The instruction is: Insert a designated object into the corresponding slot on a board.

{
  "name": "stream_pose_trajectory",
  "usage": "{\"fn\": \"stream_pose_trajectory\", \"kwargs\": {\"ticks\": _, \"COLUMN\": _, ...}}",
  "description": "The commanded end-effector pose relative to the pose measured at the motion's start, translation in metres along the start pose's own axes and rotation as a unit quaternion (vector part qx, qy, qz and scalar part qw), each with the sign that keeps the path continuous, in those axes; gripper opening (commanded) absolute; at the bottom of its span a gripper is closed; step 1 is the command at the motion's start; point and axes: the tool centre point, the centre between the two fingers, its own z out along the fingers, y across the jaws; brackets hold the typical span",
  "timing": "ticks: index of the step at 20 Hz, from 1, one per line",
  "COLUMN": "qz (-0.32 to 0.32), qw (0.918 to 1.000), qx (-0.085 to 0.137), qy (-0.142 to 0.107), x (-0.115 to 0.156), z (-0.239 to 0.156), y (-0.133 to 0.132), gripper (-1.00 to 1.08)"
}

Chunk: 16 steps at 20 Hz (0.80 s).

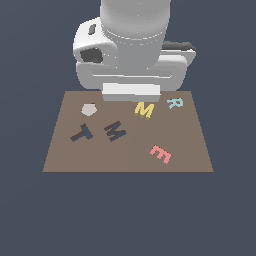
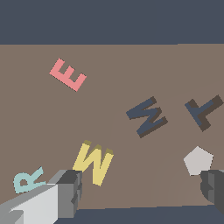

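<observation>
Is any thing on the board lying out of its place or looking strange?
The yellow M lies loose on the board, outside the M-shaped slot. A pale pentagon piece lies on the board with no matching recess in view. Nothing looks damaged.

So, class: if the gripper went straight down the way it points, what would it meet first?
Probably bare board. In the wrist view the gripper is open, with the yellow M beside one finger and the grey pentagon by the other. Depth is unclear.
</observation>
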Motion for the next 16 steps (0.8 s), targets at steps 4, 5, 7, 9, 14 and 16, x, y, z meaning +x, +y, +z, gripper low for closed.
{"fn": "stream_pose_trajectory", "kwargs": {"ticks": 4, "qz": 0.003, "qw": 1.0000, "qx": 0.000, "qy": 0.000, "x": -0.001, "z": 0.002, "y": -0.001, "gripper": 1.00}}
{"fn": "stream_pose_trajectory", "kwargs": {"ticks": 5, "qz": 0.005, "qw": 1.0000, "qx": 0.000, "qy": 0.001, "x": -0.001, "z": 0.003, "y": -0.001, "gripper": 1.00}}
{"fn": "stream_pose_trajectory", "kwargs": {"ticks": 7, "qz": 0.011, "qw": 0.9999, "qx": 0.001, "qy": 0.001, "x": -0.003, "z": 0.006, "y": -0.002, "gripper": 1.00}}
{"fn": "stream_pose_trajectory", "kwargs": {"ticks": 9, "qz": 0.020, "qw": 0.9998, "qx": 0.002, "qy": 0.002, "x": -0.006, "z": 0.011, "y": -0.004, "gripper": 1.00}}
{"fn": "stream_pose_trajectory", "kwargs": {"ticks": 14, "qz": 0.052, "qw": 0.9986, "qx": 0.004, "qy": 0.005, "x": -0.015, "z": 0.028, "y": -0.011, "gripper": 1.00}}
{"fn": "stream_pose_trajectory", "kwargs": {"ticks": 16, "qz": 0.069, "qw": 0.9976, "qx": 0.005, "qy": 0.007, "x": -0.019, "z": 0.038, "y": -0.016, "gripper": 1.00}}
